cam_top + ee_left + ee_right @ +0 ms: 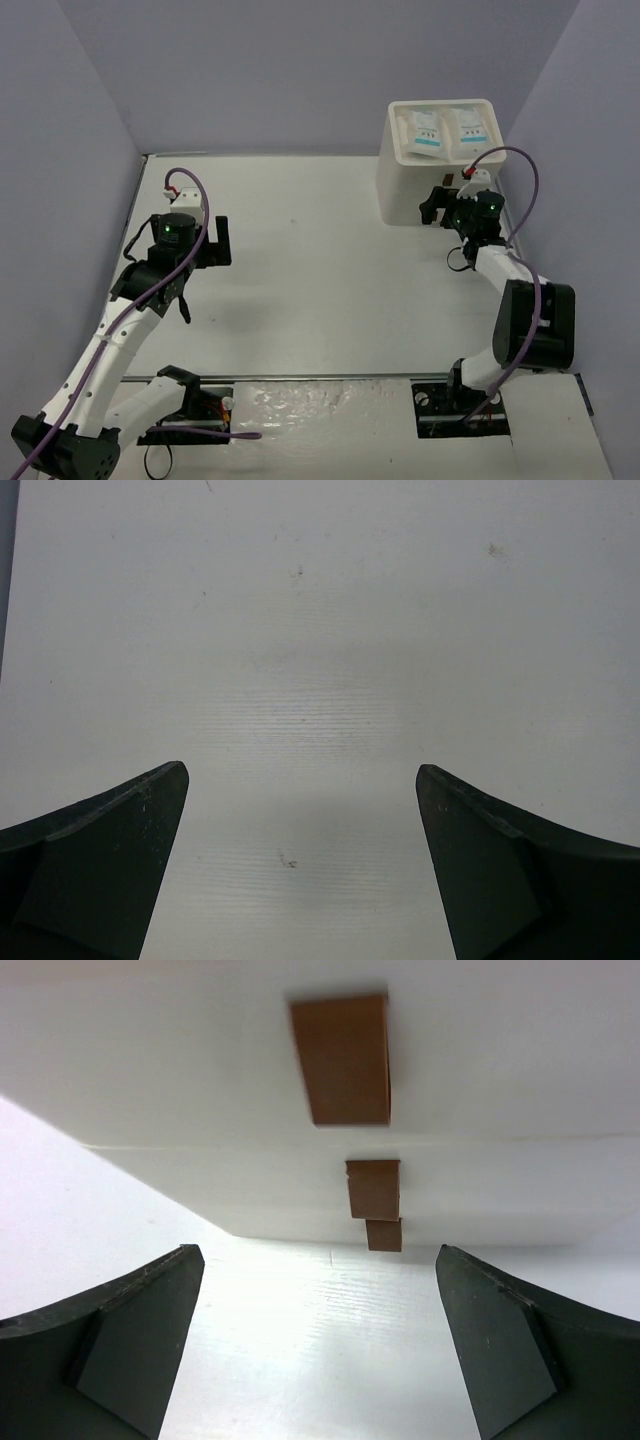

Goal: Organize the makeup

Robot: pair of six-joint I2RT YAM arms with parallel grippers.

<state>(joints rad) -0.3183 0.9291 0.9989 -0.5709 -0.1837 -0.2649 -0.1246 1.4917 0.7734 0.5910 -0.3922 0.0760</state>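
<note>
Two sachets (425,132) overhead only, three brown handles (345,1058) in full right-wrist only

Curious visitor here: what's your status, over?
Left gripper open, empty, over white table. Right gripper open, empty, facing brown handles of large white drawer box. Two white blue-printed sachets in box top. Nothing blocking.
</note>
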